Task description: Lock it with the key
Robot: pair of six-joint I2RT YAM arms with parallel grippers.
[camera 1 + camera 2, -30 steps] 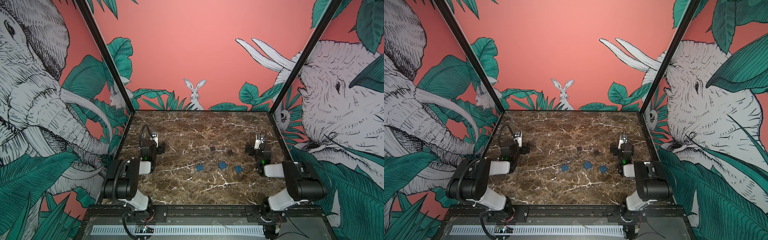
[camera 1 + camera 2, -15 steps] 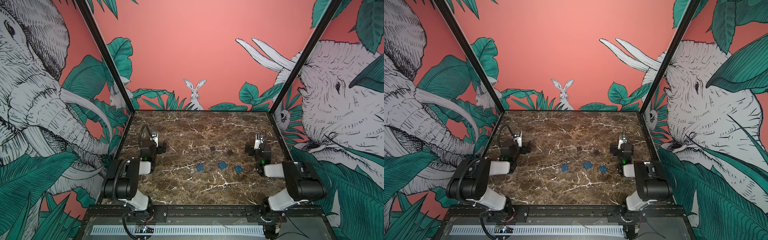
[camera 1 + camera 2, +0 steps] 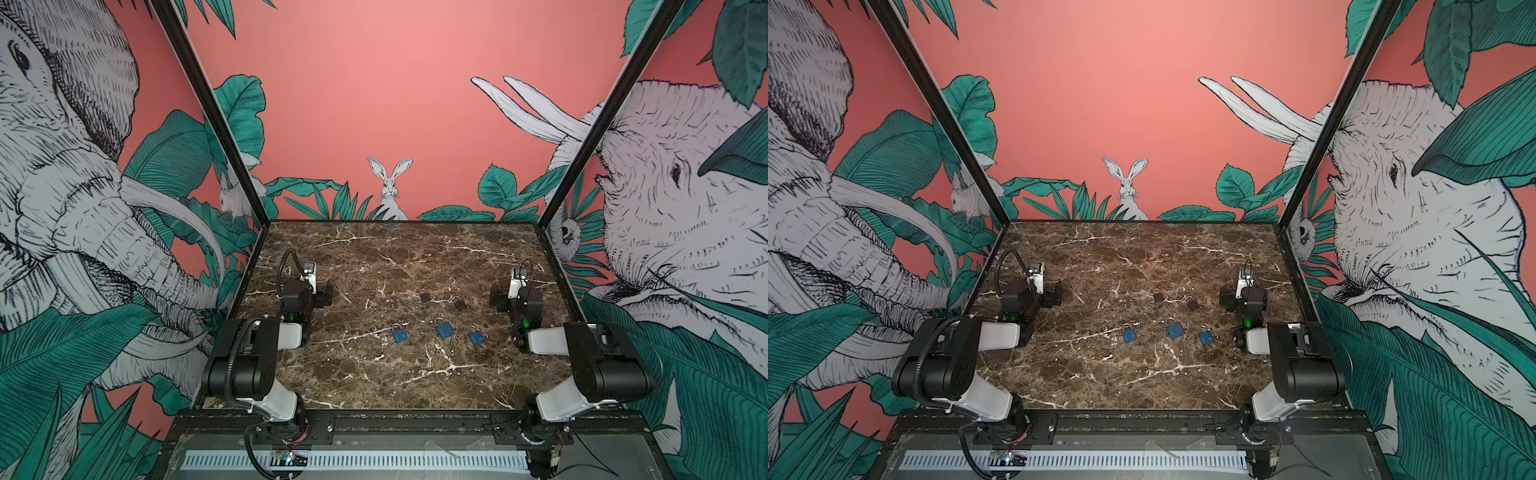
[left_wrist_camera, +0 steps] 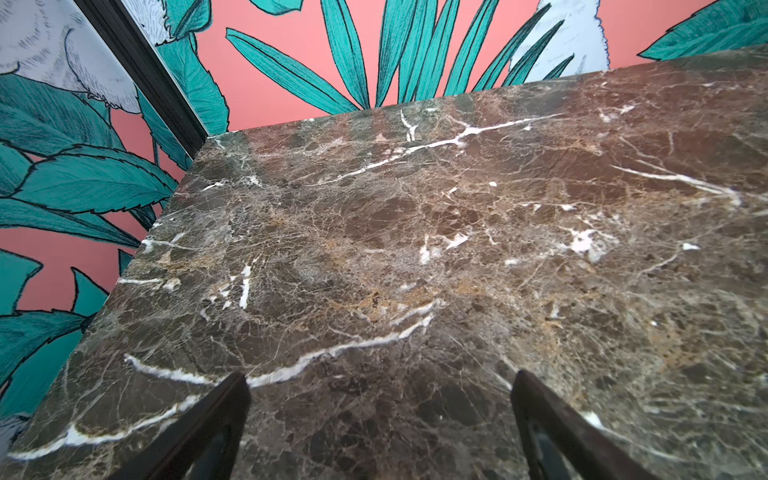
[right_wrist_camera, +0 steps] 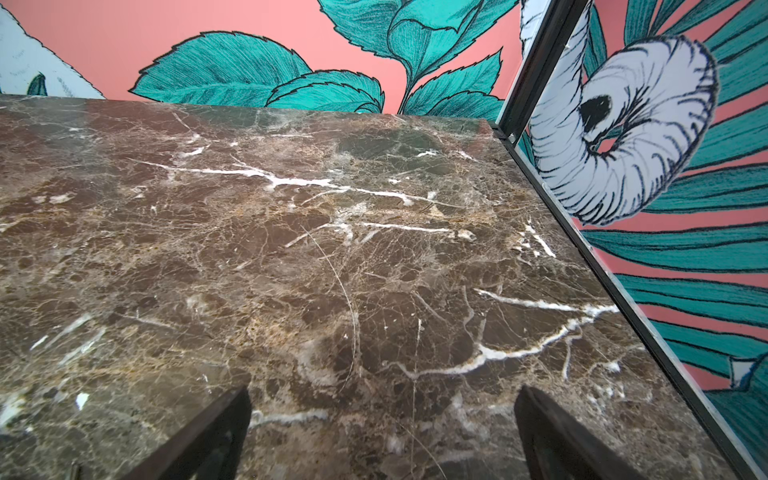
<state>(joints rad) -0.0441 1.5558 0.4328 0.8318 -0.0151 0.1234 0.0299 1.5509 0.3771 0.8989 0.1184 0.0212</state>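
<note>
No step of the job is under way: both arms sit parked and nothing is held. In both top views the left end effector [image 3: 325,293] rests low at the left edge of the tabletop [image 3: 374,374], and the right end effector [image 3: 496,297] mirrors it at the right edge. Each is well apart from the locks. Both wrist views show the jaws spread wide with only bare marble between them.

Three blue padlocks [image 3: 445,329] lie in a row a little right of the frame's centre. Two dark padlocks [image 3: 425,296] lie just above that row, nearer the back wall. I cannot make out a key at this size, whether loose on the stone or already seated in one of the bodies, nor which shackles stand open.

The next move probably calls for choosing one lock and finding its key. One arm would then come inward to pin the body flat while the other takes the key by its bow. The right arm is the nearer to the row, so it seems the likelier to go first
</note>
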